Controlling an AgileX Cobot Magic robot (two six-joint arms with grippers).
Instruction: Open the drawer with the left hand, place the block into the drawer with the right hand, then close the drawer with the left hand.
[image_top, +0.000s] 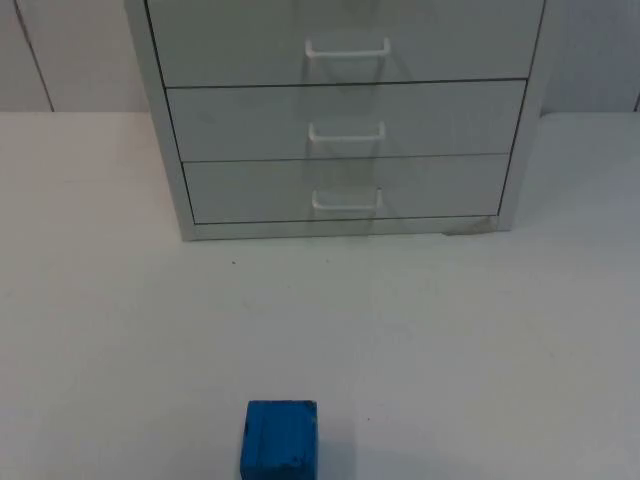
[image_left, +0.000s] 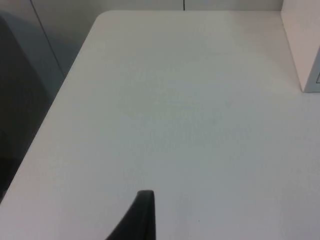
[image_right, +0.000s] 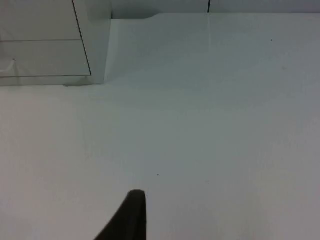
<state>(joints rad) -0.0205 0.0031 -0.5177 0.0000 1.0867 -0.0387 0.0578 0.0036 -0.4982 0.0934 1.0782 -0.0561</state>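
Three drawers (image_top: 345, 120) shut; block (image_top: 280, 438) (squarish) upright.

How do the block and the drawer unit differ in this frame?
The block is blue and small; the drawer unit is pale grey and much larger. The block sits alone at the table's near edge; the unit stands at the far side. The block is a plain cube; the unit has three shut drawers, each with a white handle. Both rest on the table, touched by no gripper.

A black fingertip of the left gripper (image_left: 142, 215) tapers upward to a blunt, squared end. The right gripper (image_right: 131, 215) shows a similar matte black fingertip, smooth and unmarked.
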